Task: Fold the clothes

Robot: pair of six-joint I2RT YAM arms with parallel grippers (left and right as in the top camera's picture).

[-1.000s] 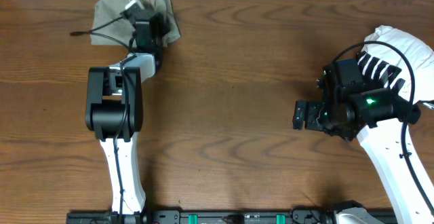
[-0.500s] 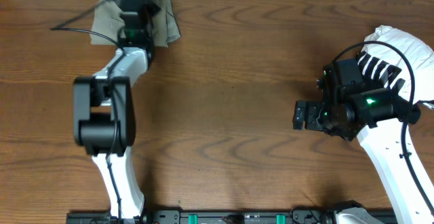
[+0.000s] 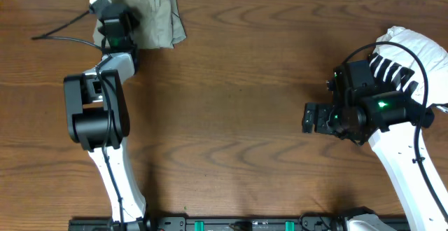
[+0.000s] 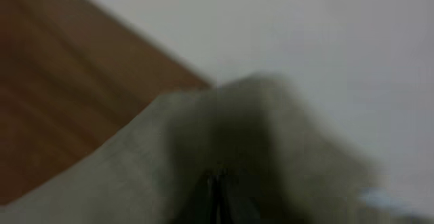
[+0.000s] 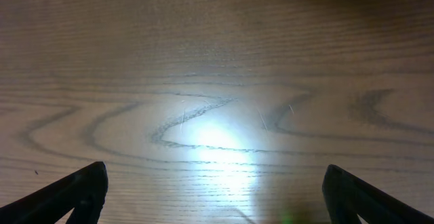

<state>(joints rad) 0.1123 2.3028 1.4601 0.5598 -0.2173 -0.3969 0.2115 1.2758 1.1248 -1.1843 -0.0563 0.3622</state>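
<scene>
Brown wooden table (image 3: 238,84) carries the clothes (image 3: 157,21), khaki trousers bunched at its far left corner and not yet folded. Over the last second the left gripper (image 3: 117,17) has swung leftward across them, jaws closed on nothing, the cloth staying put. The right gripper (image 3: 311,119) stays wide open over wood, well apart.

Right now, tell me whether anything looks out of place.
The clothes sit crumpled at the far left edge of the table, bunched rather than spread flat, not held by the left gripper. Nothing else stands out.
</scene>
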